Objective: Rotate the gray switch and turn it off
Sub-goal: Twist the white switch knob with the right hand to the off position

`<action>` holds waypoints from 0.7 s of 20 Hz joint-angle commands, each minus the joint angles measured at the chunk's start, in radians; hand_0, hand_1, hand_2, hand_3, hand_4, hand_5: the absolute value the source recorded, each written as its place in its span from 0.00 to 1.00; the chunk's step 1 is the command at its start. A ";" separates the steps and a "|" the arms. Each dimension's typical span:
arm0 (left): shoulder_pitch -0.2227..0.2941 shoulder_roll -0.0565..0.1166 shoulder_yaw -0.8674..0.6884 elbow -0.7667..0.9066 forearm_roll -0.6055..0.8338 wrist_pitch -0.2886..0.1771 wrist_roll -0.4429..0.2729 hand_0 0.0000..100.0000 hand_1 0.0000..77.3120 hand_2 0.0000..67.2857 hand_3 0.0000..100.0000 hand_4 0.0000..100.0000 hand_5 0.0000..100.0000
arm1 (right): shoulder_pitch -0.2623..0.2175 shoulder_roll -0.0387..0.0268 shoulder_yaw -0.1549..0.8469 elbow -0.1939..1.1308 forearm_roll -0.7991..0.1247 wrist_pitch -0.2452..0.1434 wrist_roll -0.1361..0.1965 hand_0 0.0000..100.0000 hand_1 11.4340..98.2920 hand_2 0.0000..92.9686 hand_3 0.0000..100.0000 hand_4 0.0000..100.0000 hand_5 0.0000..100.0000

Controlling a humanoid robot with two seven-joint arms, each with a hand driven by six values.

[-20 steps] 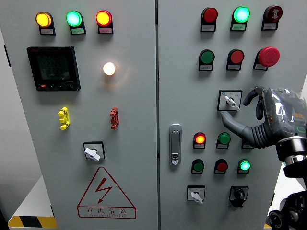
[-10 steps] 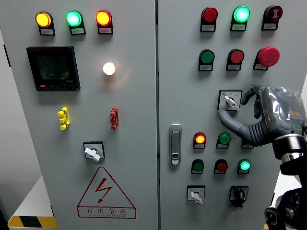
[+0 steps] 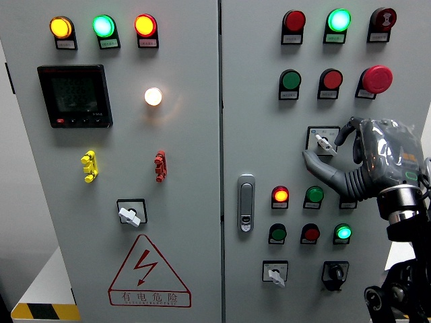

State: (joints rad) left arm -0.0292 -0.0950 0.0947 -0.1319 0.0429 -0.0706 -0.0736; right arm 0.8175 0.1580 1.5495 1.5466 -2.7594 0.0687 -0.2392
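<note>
Closing in on the gray switch (image 3: 324,142): right hand (image 3: 367,161) has shifted left and slightly up versus a second ago, so the thumb tip now sits just below the switch plate's lower-left corner instead of further right. Index finger curls over at the switch's right edge. Fingers spread around the knob, not pinching it; contact with the knob itself I cannot tell. Knob pointer same angle as before, tilted up-left. Wrist has moved up and left too.

Landmark = gray switch, on the right door of the cabinet panel (image 3: 256,101).
- Above it: green button (image 3: 291,81), red button (image 3: 331,79), red mushroom button (image 3: 377,79). Higher still, a red lamp (image 3: 294,21) and a lit green lamp (image 3: 339,20).
- Below-left: lit red lamp (image 3: 281,196). Below: green button, then a lit green one lower right (image 3: 343,233).
- Further below: second gray selector (image 3: 275,273) and a black selector (image 3: 335,272).
- Left of it: door latch (image 3: 246,202).
- Far left, on the other door: meter display (image 3: 75,95), lit white lamp (image 3: 153,96), yellow handle (image 3: 89,166), red handle (image 3: 159,166), another gray selector (image 3: 130,213), hazard triangle (image 3: 149,274).

Nothing on the panel changed: same lamps lit. Cabinet is light gray; yellow-black floor stripe (image 3: 44,311) at bottom-left corner. Left arm not visible.
</note>
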 commanded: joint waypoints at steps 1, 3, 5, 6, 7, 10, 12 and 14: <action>0.000 0.000 0.000 0.000 0.000 0.000 0.000 0.88 0.00 0.20 0.19 0.08 0.11 | 0.000 0.0000 -0.002 -0.002 0.000 -0.007 -0.006 0.00 0.26 0.72 1.00 1.00 1.00; 0.000 0.000 0.000 0.000 0.000 0.000 0.000 0.88 0.00 0.20 0.19 0.08 0.11 | -0.001 0.0000 -0.003 -0.003 0.000 -0.007 -0.006 0.00 0.25 0.74 1.00 1.00 1.00; 0.000 0.000 -0.001 0.000 0.000 0.000 0.000 0.88 0.00 0.20 0.19 0.08 0.11 | -0.001 0.0000 -0.009 -0.003 0.000 -0.007 -0.015 0.00 0.25 0.74 1.00 1.00 1.00; 0.000 0.000 0.000 0.000 0.000 0.000 0.000 0.88 0.00 0.20 0.19 0.08 0.11 | -0.003 0.0000 -0.009 -0.003 0.000 -0.007 -0.020 0.00 0.25 0.75 1.00 1.00 1.00; 0.000 0.000 0.000 0.000 0.000 0.000 0.000 0.88 0.00 0.20 0.19 0.08 0.11 | -0.004 0.0000 -0.011 -0.003 0.000 -0.009 -0.022 0.00 0.25 0.75 1.00 1.00 1.00; 0.000 0.000 0.000 0.000 0.000 0.000 0.000 0.88 0.00 0.20 0.19 0.08 0.11 | -0.004 0.0000 -0.011 -0.011 0.000 -0.017 -0.023 0.00 0.25 0.75 1.00 1.00 1.00; 0.000 0.000 0.000 0.000 0.000 0.000 0.000 0.88 0.00 0.20 0.19 0.08 0.11 | -0.003 0.0000 -0.022 -0.019 0.000 -0.017 -0.023 0.00 0.25 0.76 1.00 1.00 1.00; 0.000 0.000 -0.001 0.000 0.000 0.000 0.000 0.88 0.00 0.20 0.19 0.08 0.11 | -0.003 0.0000 -0.022 -0.020 0.000 -0.018 -0.023 0.00 0.25 0.76 1.00 1.00 1.00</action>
State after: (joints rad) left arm -0.0291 -0.0951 0.0950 -0.1319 0.0430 -0.0706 -0.0736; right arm 0.8132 0.1580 1.5296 1.5280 -2.7597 0.0520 -0.2623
